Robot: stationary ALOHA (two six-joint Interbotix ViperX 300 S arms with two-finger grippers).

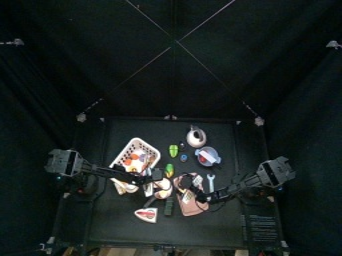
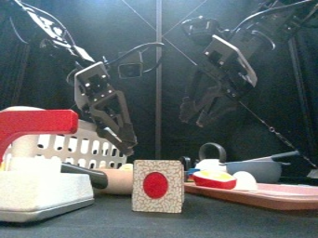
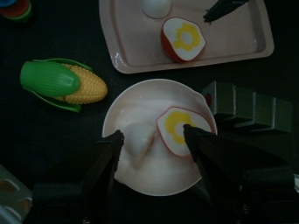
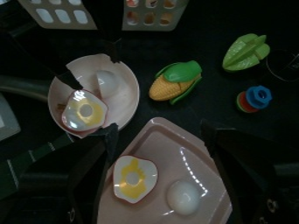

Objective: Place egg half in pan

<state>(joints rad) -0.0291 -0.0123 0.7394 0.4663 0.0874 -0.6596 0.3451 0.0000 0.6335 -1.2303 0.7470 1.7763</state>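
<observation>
The egg half (image 3: 177,129), pale with a yellow centre, lies in a shallow pink plate (image 3: 135,162); it also shows in the right wrist view (image 4: 82,112). My left gripper (image 3: 156,140) is open and hangs just above the plate, one fingertip (image 3: 194,133) next to the egg half. My right gripper (image 4: 158,131) is open and empty above the far left part of the pink tray (image 4: 222,153). A light blue pot stands farther back on the table, apart from both grippers.
The pink tray (image 3: 233,48) holds a second yellow-centred piece (image 3: 181,37) and a white egg (image 3: 155,7). A toy corn cob (image 3: 65,80), a green star fruit, a white rack (image 1: 134,152) and a silver vessel (image 1: 197,135) stand around.
</observation>
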